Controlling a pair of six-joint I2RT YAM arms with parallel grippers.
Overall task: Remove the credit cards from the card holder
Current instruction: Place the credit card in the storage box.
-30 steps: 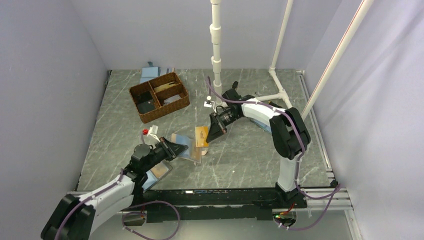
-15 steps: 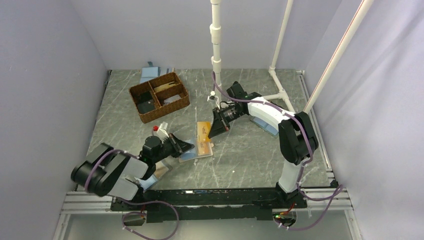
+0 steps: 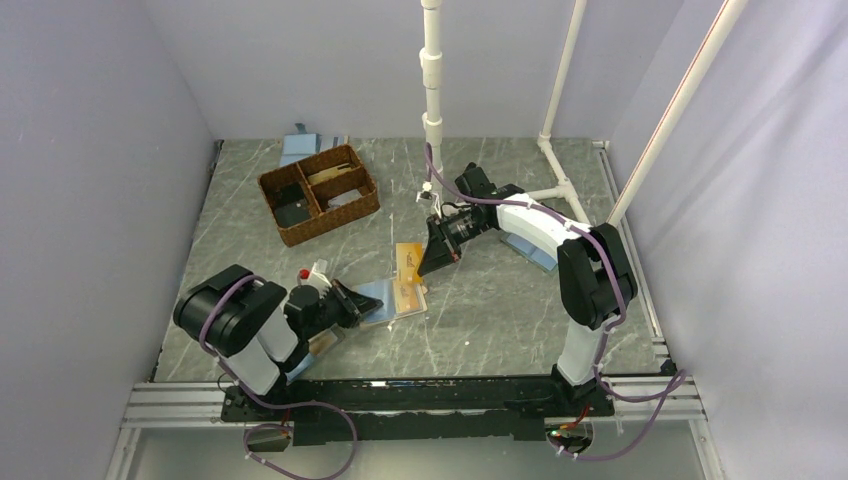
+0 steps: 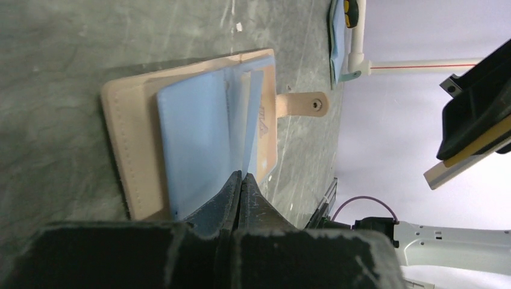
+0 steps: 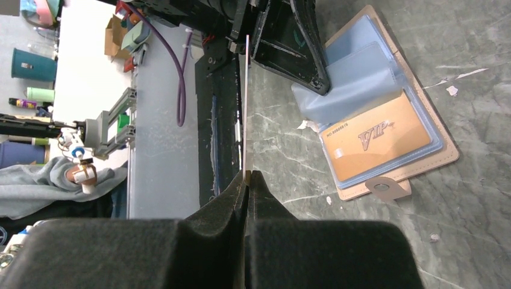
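1. Nearest my end, the left claw [image 4: 239, 180] is on the near end of the card holder [image 4: 129, 120]. It is closed tight, and I judge that it pinches the edge of one blue sleeve leaf, which steadies the holder.
2. The card holder lies flat and open on the worktop [image 3: 500, 320], pockets facing up, with the tan edging showing all round.
3. Its long axis starts under the left claw and runs across the fold to the far end. Seen from overhead, that is roughly left to right.
4. The strap tab [image 4: 301, 103] sticks out of the far end and points away from the left claw.
5. A gold VIP card [image 5: 373, 139] is still in a clear pocket at the tab end of the holder.
6. Just beyond the holder's far edge and raised off it, the right claw [image 5: 247, 174] is clamped narrow on a loose card [image 3: 408, 258]. That card is clear of every pocket.
7. My read is that the task is partly done: one card is out and in hand, and at least the VIP card is left.
8. I cannot tell whether the sleeves under the left claw hide any more cards.
9. The loose card has not yet been set down.
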